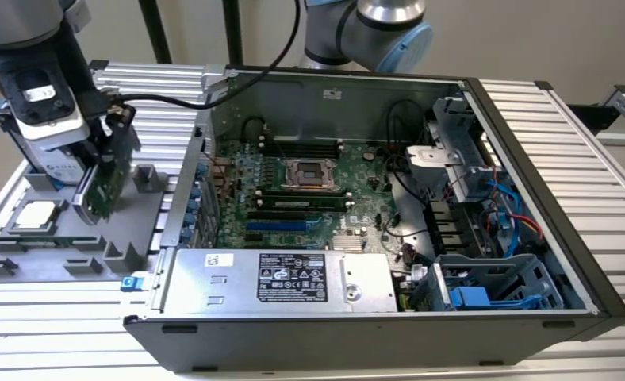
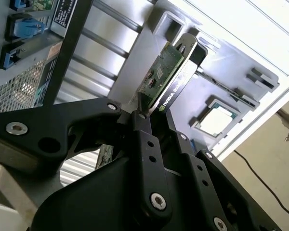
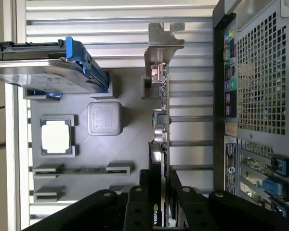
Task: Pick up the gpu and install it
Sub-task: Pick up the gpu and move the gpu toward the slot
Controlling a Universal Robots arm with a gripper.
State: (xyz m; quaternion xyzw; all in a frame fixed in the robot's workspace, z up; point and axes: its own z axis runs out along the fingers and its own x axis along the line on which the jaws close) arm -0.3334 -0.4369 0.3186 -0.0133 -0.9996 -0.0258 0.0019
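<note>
Gpu (image 3: 160, 110): thin green card with a silver end bracket, held upright over the grey tray's (image 1: 37, 254) edge nearest the computer case (image 1: 344, 349). Whether it is clear of its slot cannot be told. Probably light, stiff and fragile; best gripped on the flat faces, away from the connector edge. Gripper (image 3: 159, 179): clamped around the card's middle.

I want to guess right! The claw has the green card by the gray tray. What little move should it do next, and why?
Probably lift it straight up a little. The claw is shut on the gpu, which stands upright low over the gray tray, beside the open computer case. Rising first should keep it clear of the tray's holders.
</note>
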